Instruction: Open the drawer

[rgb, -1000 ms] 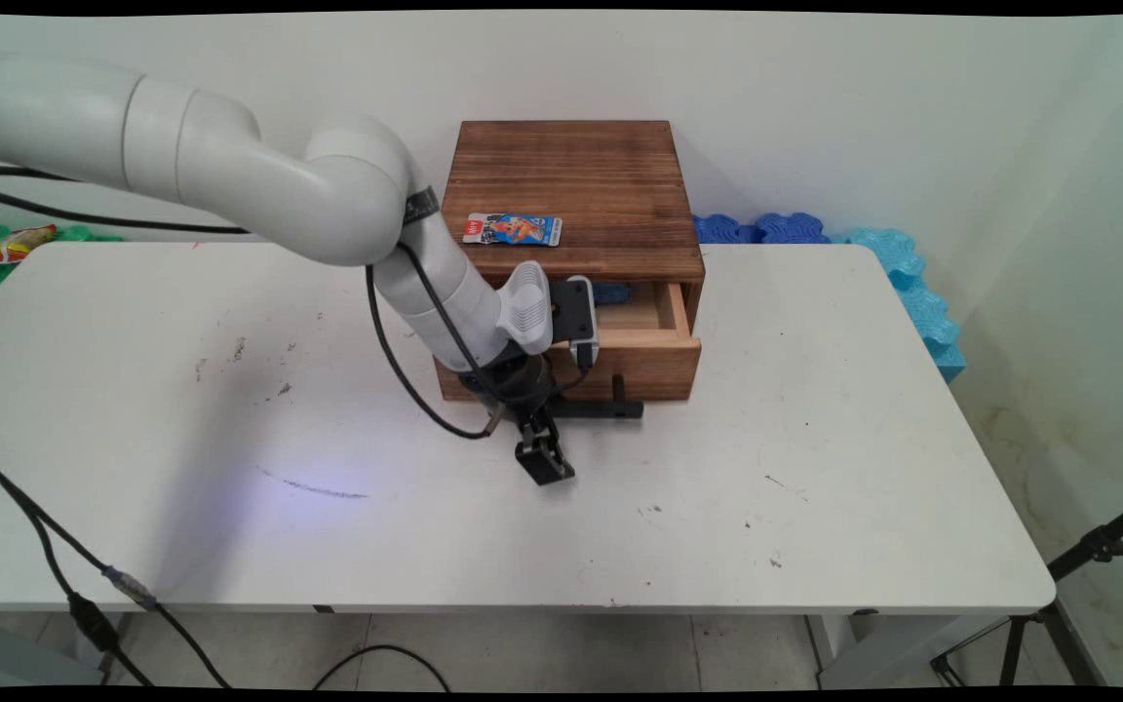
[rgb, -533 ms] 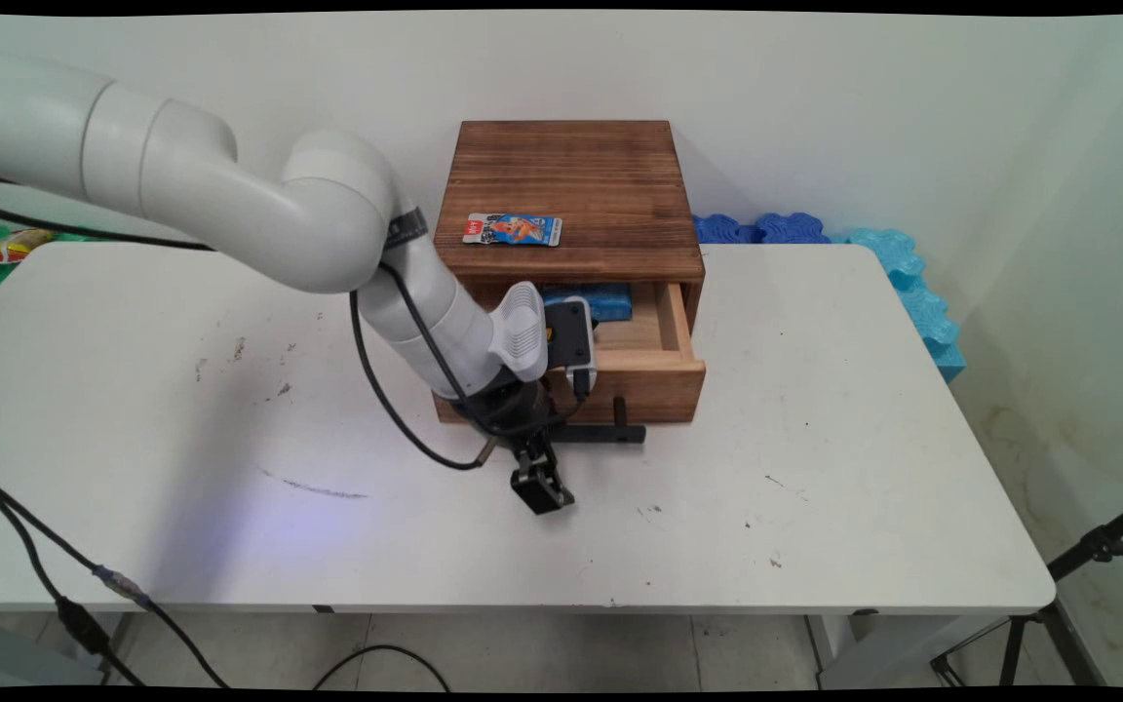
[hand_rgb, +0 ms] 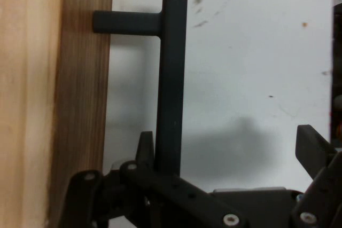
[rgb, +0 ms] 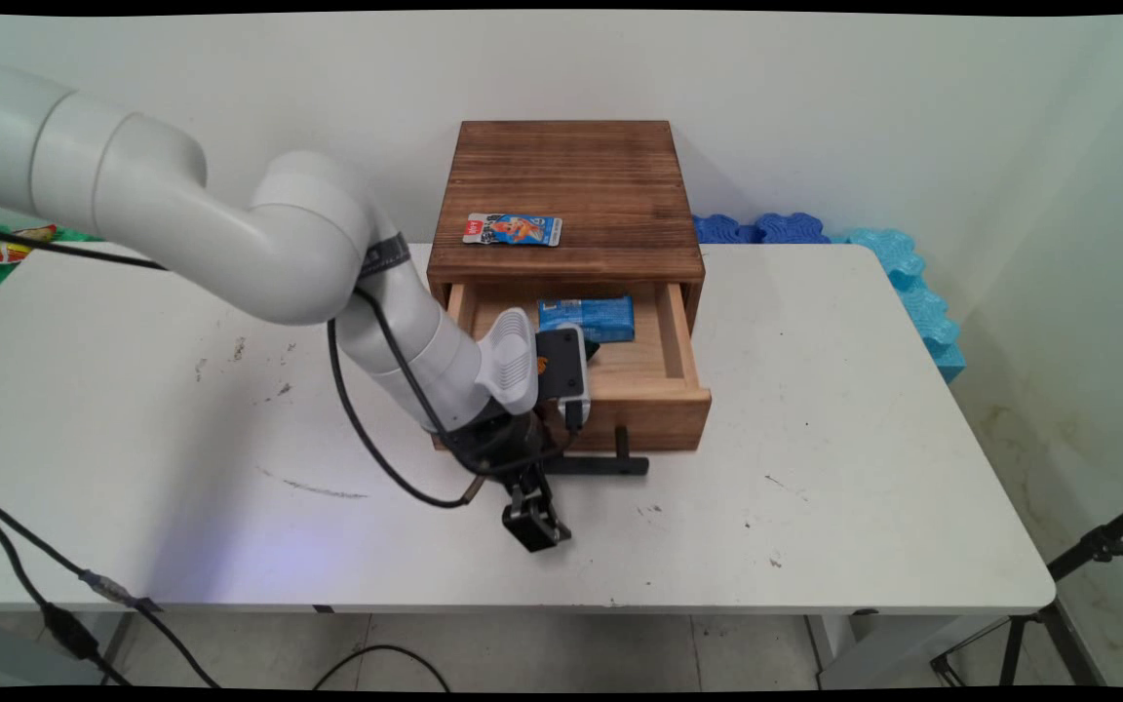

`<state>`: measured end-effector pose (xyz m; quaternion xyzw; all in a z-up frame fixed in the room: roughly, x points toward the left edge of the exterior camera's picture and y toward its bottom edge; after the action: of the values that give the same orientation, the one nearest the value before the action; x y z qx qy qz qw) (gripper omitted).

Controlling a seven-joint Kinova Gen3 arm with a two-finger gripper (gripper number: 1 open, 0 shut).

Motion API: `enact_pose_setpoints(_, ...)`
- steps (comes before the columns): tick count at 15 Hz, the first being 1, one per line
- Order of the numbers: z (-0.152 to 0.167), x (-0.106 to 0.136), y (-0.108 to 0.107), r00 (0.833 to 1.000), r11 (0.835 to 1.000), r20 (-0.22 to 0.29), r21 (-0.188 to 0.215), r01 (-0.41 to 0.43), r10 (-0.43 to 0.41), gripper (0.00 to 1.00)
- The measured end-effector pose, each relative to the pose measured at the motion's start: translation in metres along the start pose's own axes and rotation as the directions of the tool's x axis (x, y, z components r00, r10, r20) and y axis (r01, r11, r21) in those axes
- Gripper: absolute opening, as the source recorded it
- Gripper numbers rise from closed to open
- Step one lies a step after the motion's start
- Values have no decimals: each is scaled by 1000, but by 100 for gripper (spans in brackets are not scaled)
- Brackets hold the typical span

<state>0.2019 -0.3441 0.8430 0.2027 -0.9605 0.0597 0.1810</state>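
- Since a second ago, drawer (rgb: 659, 336) stands farther out of the wooden box (rgb: 566, 190), baring a blue packet (rgb: 587, 318) inside.
- Gripper (hand_rgb: 230, 150) is spread wide; one finger (hand_rgb: 145, 150) hooks behind the black handle (hand_rgb: 171, 73).
- White table (rgb: 815, 439) lies beneath.

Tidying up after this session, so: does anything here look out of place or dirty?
The table carries dark scuffs and specks, mostly left of the wooden box. The box's drawer stands open, a blue packet inside. A printed packet lies on the box's top.
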Motion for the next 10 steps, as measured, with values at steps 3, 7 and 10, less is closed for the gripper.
enact_pose_setpoints(3,-3,-3,13,1000,1000,-7,-16,1,-1,100)
enact_pose_setpoints(7,-7,-6,28,1000,999,-16,-37,5,-5,100)
enact_pose_setpoints(10,-10,-8,37,1000,999,-22,-51,5,-6,100)
